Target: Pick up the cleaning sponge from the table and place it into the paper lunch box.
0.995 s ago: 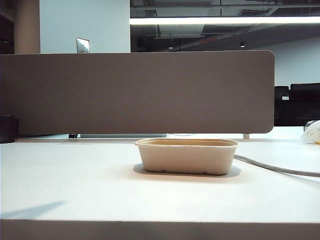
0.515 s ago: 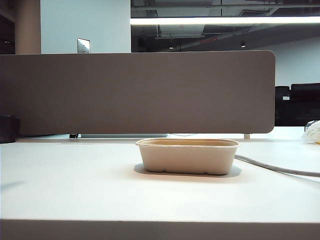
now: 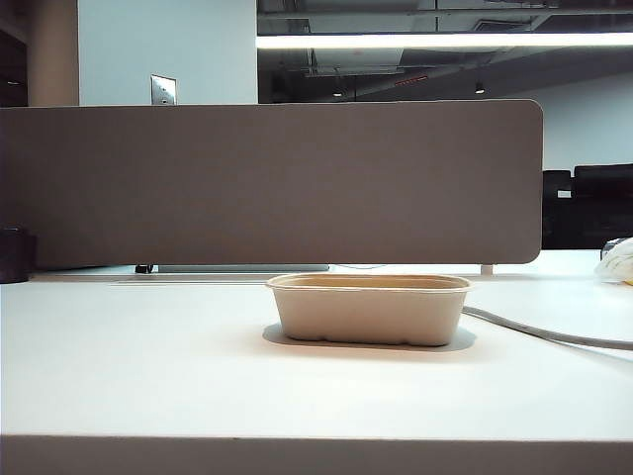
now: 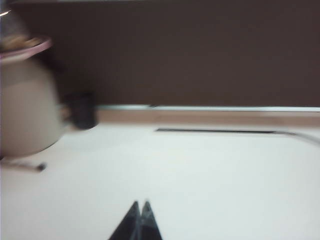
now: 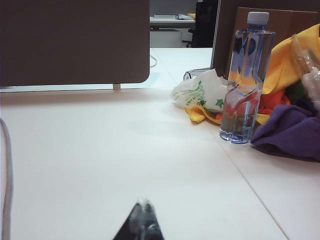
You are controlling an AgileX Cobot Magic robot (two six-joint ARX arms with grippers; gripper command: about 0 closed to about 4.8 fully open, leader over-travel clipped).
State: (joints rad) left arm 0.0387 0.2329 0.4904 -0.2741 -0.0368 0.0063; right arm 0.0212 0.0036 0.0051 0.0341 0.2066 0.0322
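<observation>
Looking at it, both the left gripper (image 4: 139,210) and right gripper (image 5: 144,210) are pinched closed, empty. No cleaning sponge visible anywhere, maybe inside the paper lunch box (image 3: 369,308); a blind grab could shove the box.

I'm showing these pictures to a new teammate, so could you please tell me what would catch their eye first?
Probably the paper lunch box, alone in the middle of the white table before the grey-brown divider. Next, the water bottle beside the pile of bright cloths in the right wrist view. The left gripper and right gripper are shut; no sponge shows.
</observation>
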